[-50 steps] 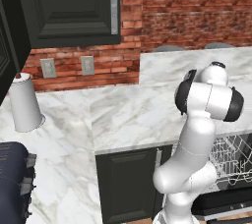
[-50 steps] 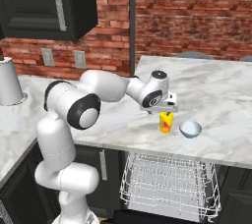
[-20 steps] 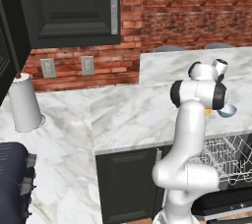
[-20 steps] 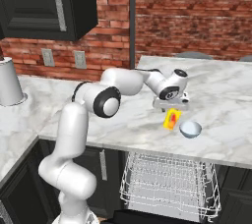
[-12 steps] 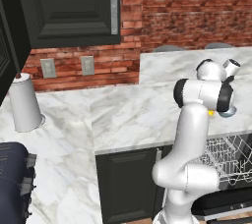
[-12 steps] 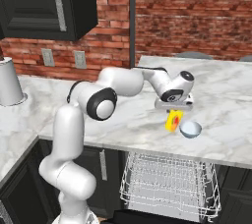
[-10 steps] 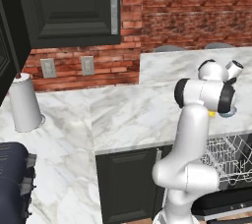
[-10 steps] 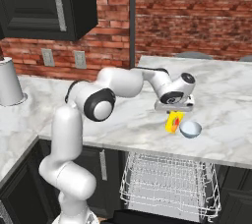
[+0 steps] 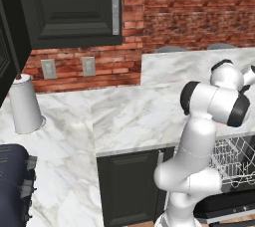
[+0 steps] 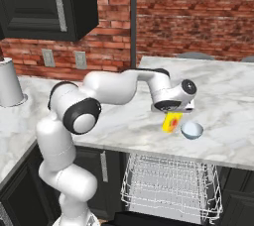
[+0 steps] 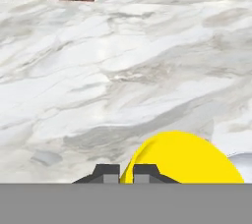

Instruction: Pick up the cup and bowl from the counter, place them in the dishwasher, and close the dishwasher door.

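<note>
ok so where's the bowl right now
Right base view: the bowl sits on the counter near its front edge, right of the yellow cup, above the rack.

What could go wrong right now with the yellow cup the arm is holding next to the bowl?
The tilted yellow cup hangs close beside the small pale blue-grey bowl; swinging it could knock the bowl off the white marble counter edge. The fingers seem to pinch only the cup's rim, so it may slip before reaching the white wire rack.
</note>
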